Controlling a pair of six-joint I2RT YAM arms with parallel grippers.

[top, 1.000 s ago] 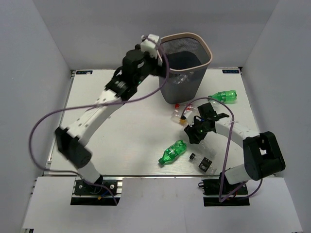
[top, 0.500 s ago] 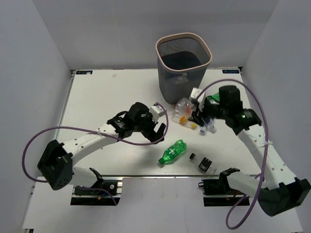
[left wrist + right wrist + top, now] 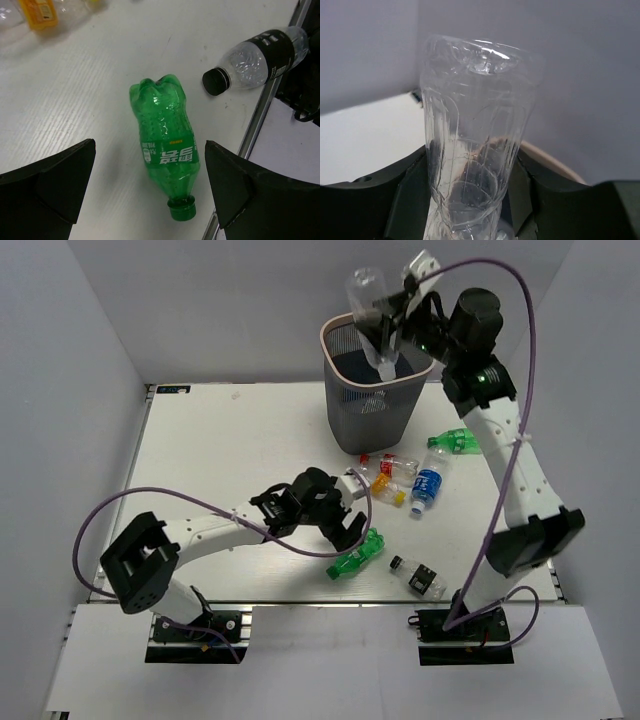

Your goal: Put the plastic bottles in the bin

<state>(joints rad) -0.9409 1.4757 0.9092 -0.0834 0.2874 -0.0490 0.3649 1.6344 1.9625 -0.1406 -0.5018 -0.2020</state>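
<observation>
The top camera sits high at the near side, looking down over the whole counter point(image 3: 240, 440) to the far bin point(image 3: 375, 415). The left wrist camera faces down, close over the green bottle point(image 3: 165, 135) and black-labelled bottle point(image 3: 260, 52), which the top view shares. The right wrist camera, tight on the clear bottle point(image 3: 475, 135), looks roughly level toward a wall point(image 3: 570, 60).

White shells along left arm point(image 3: 205, 530) and right arm point(image 3: 518, 468), chunky black joint housings in between. Purple cable point(image 3: 85, 525) looping beside each. Blunt black fingers point(image 3: 50, 175) on left hand point(image 3: 150, 144). Black base plates point(image 3: 195, 625) below.
</observation>
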